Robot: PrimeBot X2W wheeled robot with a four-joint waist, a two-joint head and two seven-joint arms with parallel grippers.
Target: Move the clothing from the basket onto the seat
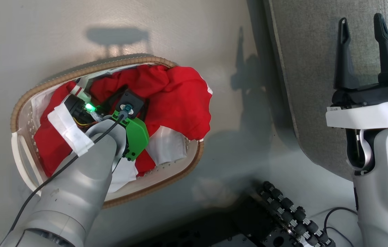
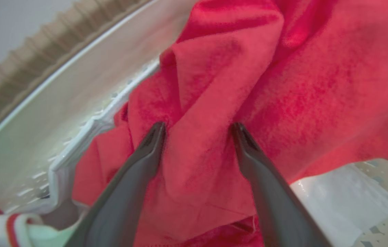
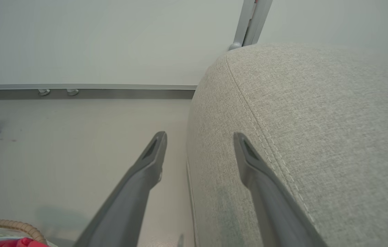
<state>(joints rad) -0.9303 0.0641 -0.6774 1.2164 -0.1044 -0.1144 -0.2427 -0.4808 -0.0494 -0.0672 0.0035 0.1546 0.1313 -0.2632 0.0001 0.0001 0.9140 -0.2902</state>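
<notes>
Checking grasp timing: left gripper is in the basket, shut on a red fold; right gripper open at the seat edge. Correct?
Not shut: left wrist view shows the left gripper open, fingers straddling a fold of clothing in the basket. Rest stands: right gripper open at the seat edge.

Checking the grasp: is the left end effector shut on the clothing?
No, the left end effector stands open astride a clothing fold.

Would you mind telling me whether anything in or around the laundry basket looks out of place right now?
One thing: the bright red fabric clothing bulges over the brown woven rim of the oval white plastic basket on the side nearest the grey upholstered seat, hiding the rim there. Nothing looks torn or damaged.
</notes>
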